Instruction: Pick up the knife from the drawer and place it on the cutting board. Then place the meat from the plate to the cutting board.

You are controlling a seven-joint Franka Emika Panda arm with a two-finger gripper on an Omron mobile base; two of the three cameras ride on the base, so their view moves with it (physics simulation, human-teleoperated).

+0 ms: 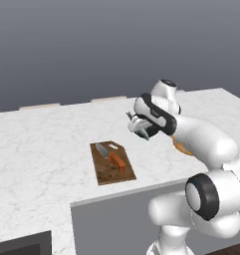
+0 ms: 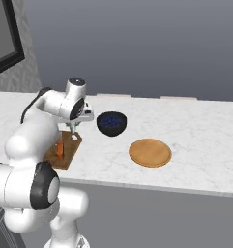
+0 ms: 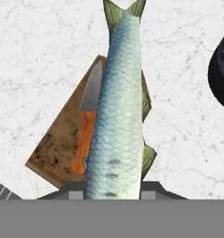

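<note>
Fish (image 3: 120,107) above knife-bearing cutting board (image 3: 57,148)

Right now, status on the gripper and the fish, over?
Gripper shut on silvery blue-grey fish, above dark-brown wooden cutting board. Orange-handled knife already on board. Round orange plate bare. Nothing in the way.

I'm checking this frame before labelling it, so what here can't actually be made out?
- Gripper finger pads: hand view, covered by the fish they hold.
- Fish head: hand view, cut off at the bottom.
- Knife: hand view, its right side hidden behind the fish.
- Bowl: hand view, cut by the right edge.
- Plate: left base view, mostly behind the arm.
- Cutting board: right base view, partly behind the arm.
</note>
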